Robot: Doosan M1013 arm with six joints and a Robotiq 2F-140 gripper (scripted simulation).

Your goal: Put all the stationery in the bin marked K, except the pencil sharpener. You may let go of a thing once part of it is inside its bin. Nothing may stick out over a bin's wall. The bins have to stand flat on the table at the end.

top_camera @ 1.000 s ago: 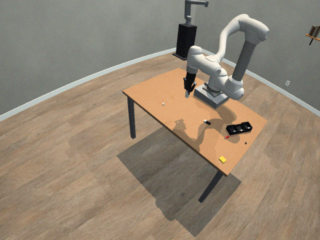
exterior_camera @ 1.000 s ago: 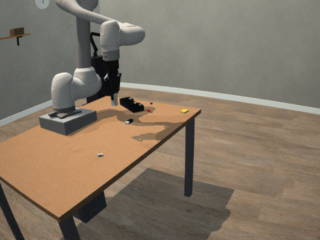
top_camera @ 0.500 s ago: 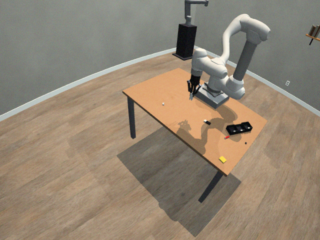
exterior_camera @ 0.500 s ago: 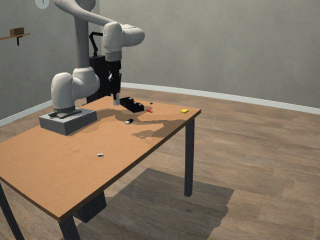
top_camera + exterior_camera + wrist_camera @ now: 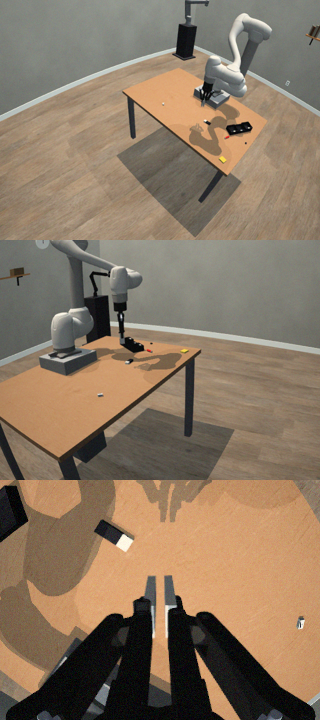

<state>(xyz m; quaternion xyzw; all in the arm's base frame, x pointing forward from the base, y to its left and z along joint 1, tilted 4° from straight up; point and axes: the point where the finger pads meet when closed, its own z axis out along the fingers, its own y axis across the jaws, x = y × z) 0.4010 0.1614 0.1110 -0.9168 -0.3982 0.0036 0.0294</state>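
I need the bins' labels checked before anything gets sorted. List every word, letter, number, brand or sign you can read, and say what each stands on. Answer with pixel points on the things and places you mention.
No text can be read in any view.
Black bins (image 5: 239,132) (image 5: 131,346): small pale marks, too small to read; which is K, I cannot tell.
Small silvery-white object (image 5: 163,104) (image 5: 100,395) (image 5: 300,623): a dark mark, too blurred to read.
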